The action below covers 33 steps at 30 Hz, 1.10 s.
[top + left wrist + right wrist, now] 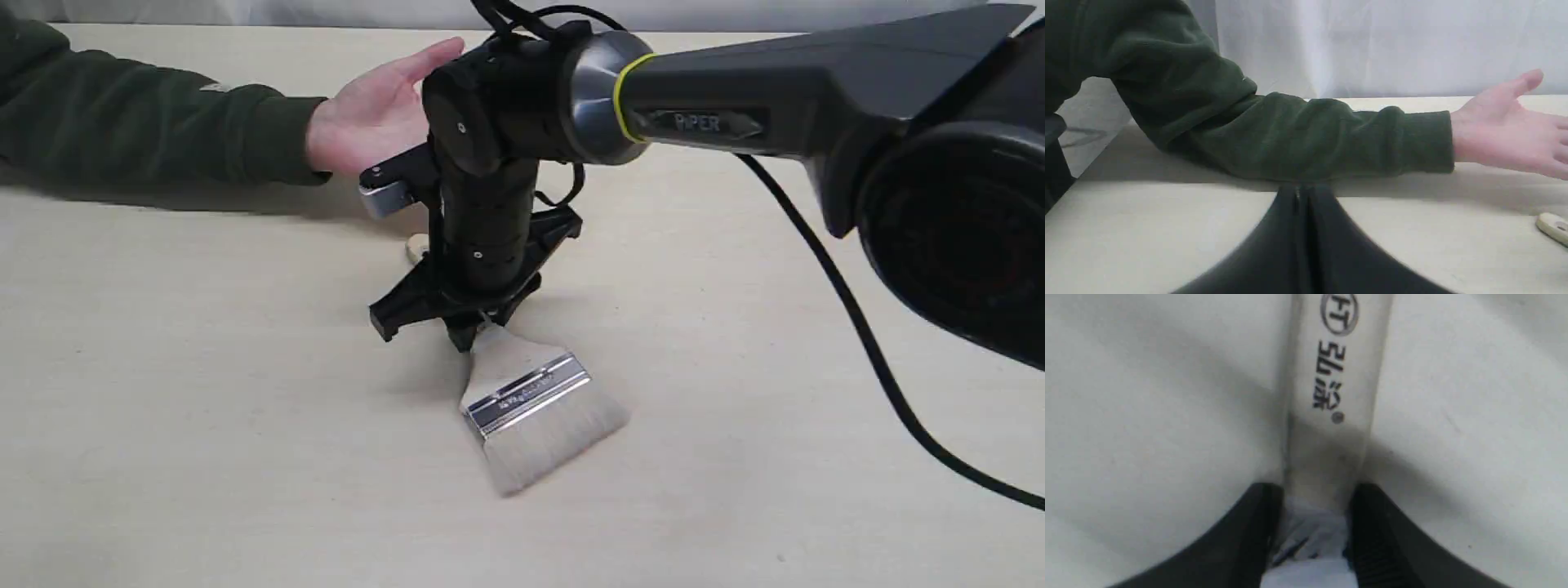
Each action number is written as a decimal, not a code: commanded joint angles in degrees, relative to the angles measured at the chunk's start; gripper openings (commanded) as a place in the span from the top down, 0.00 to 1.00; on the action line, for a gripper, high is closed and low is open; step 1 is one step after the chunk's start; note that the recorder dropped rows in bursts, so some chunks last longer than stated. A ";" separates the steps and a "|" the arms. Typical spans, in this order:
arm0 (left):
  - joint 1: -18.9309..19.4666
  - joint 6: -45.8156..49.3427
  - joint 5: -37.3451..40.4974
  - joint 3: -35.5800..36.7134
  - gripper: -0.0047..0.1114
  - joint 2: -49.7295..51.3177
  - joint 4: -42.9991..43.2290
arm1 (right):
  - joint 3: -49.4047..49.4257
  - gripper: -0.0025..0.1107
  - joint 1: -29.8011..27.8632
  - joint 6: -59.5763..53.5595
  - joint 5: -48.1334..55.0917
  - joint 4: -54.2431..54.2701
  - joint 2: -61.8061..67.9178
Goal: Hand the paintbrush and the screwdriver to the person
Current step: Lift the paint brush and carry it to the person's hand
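The right wrist view alone shows the right end effector clamped on the paintbrush handle. The left wrist view alone shows the left end effector closed, empty.

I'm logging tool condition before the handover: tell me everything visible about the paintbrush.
The paintbrush is wide and flat: pale wooden handle printed with black characters, shiny metal band, whitish bristles that look clean. It lies flat on the table, bristles toward the exterior camera, its handle pinched between the fingers of the robot's right hand.
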 commanded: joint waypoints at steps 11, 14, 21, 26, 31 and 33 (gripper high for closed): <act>-0.47 -0.12 -0.20 0.12 0.96 -0.14 -0.24 | 20.46 0.94 0.92 -5.47 -13.47 2.12 -19.87; -0.47 -0.12 -0.20 0.12 0.96 -0.14 -0.24 | 20.46 0.94 0.92 -5.47 -15.22 2.02 -23.23; -0.47 -0.12 -0.36 0.12 0.96 -0.14 -0.11 | 16.70 0.94 0.62 -5.09 -17.87 -1.31 -26.16; -0.47 -0.12 -0.36 0.12 0.96 -0.14 -0.11 | 9.97 0.94 0.22 -4.83 -17.30 -2.37 -25.07; -0.47 -0.12 -0.36 0.12 0.96 -0.14 -0.11 | 3.05 0.94 -2.33 -2.85 -16.90 -2.52 -22.80; -0.47 -0.12 -0.36 0.12 0.96 -0.14 -0.11 | 1.17 0.94 -3.53 -2.39 -16.90 -2.70 -21.55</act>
